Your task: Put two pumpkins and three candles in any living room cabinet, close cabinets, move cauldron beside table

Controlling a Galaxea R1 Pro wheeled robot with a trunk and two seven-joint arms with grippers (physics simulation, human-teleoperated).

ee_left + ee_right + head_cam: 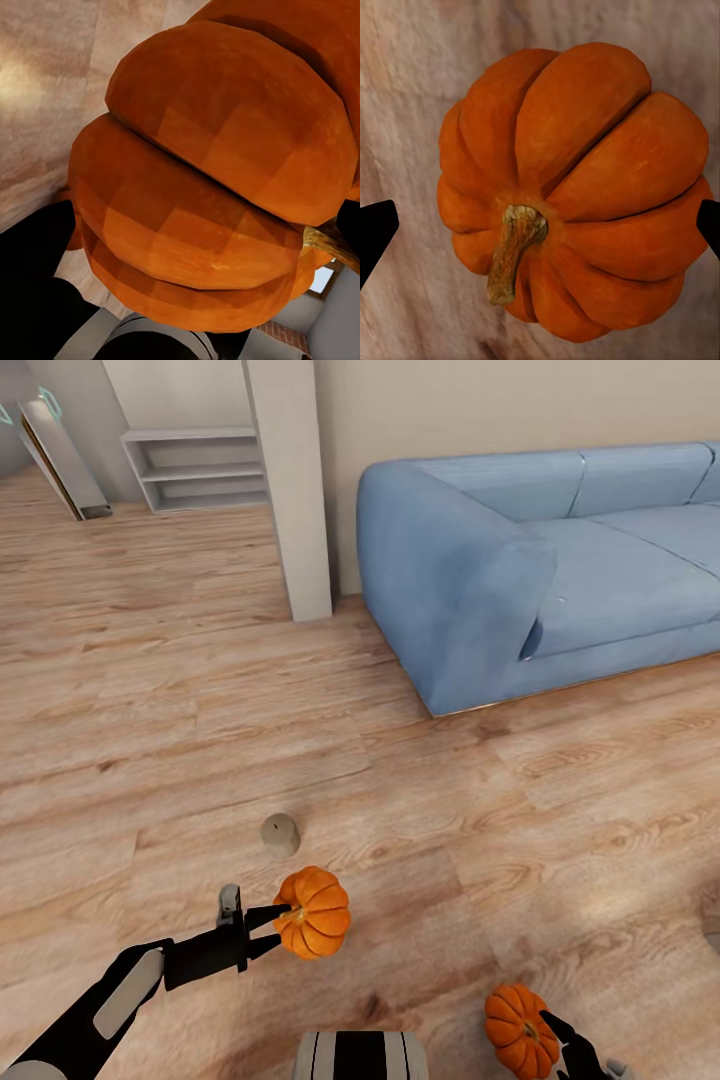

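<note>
One orange pumpkin [318, 913] hangs just above the wood floor, tipped with its stem toward my left gripper [268, 930], which is shut on it. Seen from the left wrist, that pumpkin [210, 180] bulges very close between the dark fingers. A second pumpkin [518, 1028] sits on the floor at the bottom right, stem up. My right gripper [562, 1040] is open above it, and its fingertips [375, 229] flank this pumpkin [577, 187]. A stubby grey candle [281, 835] stands on the floor beyond the left gripper. Cabinet, cauldron and table are out of view.
A blue sofa [540, 560] fills the upper right. A white pillar [295, 490] stands left of it, with white shelves [195, 470] further back. Open wood floor [150, 690] spreads to the left and centre. A grey rounded edge [712, 932] pokes in at the right border.
</note>
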